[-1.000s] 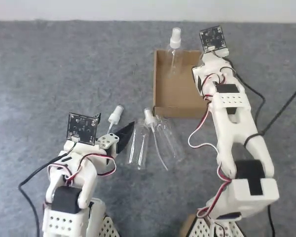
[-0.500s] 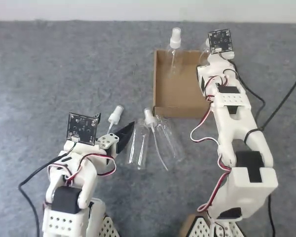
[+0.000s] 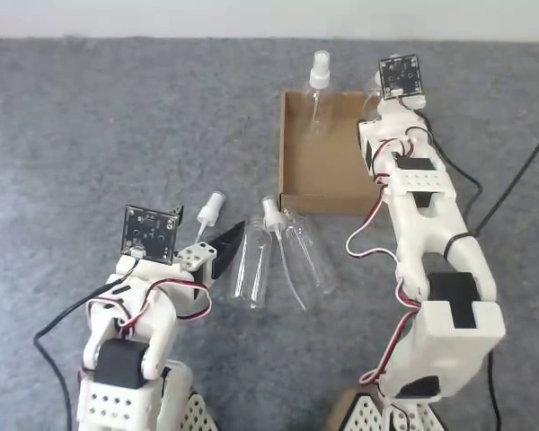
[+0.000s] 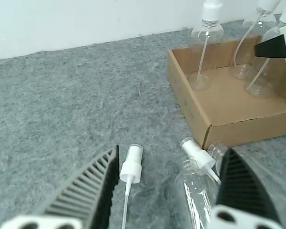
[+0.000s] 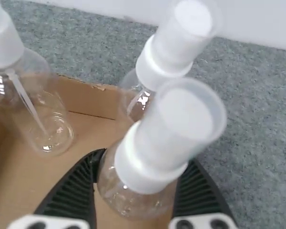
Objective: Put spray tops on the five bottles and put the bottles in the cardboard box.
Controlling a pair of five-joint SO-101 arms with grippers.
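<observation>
Print on my left wrist's camera board [image 3: 150, 232] is too small to read.

Right pincer [image 5: 143, 164]: closed on a capped spray bottle [image 5: 157, 138], one finger on each side of its clear body. The bottle stands upright, long axis vertical and cap up, inside the cardboard box [image 3: 292, 193] near the far wall. Two more capped bottles [image 4: 202, 52] stand upright along that same wall.

Left pincer [image 4: 172, 150]: wide open, holding nothing, low over the grey felt short of the box. A loose spray top [image 4: 131, 164] lies just inside one finger, head toward the box and dip tube trailing back toward me. Two bottles [image 3: 251, 260] lie side by side on the felt by the other finger, long axes running toward the box and necks at the box end. Both necks are open; another loose spray top lies between them.
</observation>
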